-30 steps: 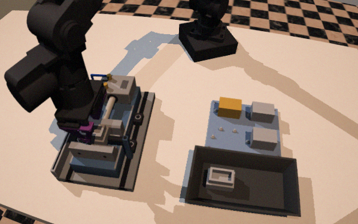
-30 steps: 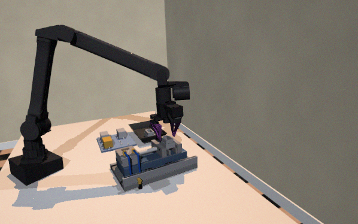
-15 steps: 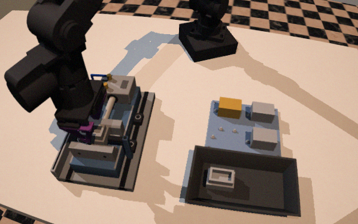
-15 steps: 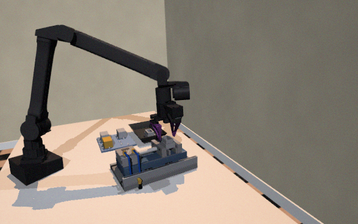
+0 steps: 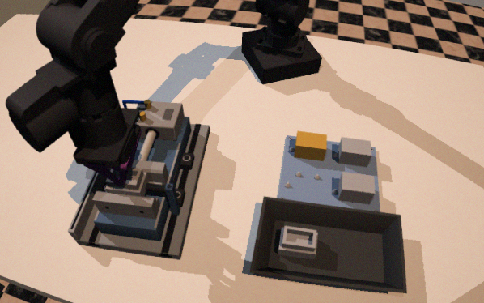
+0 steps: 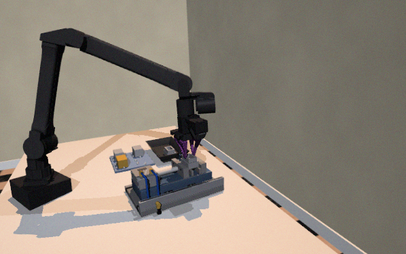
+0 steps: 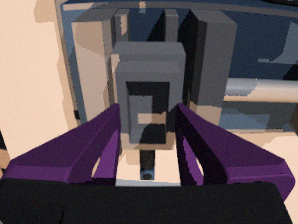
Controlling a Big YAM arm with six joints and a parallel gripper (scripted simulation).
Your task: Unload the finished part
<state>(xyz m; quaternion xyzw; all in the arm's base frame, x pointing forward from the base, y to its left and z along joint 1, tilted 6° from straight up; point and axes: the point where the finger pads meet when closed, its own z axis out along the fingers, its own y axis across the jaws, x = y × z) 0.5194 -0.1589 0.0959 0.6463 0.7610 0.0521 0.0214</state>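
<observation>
Black tubular arm (image 6: 136, 64), purple-fingered pincer (image 6: 187, 148)
</observation>
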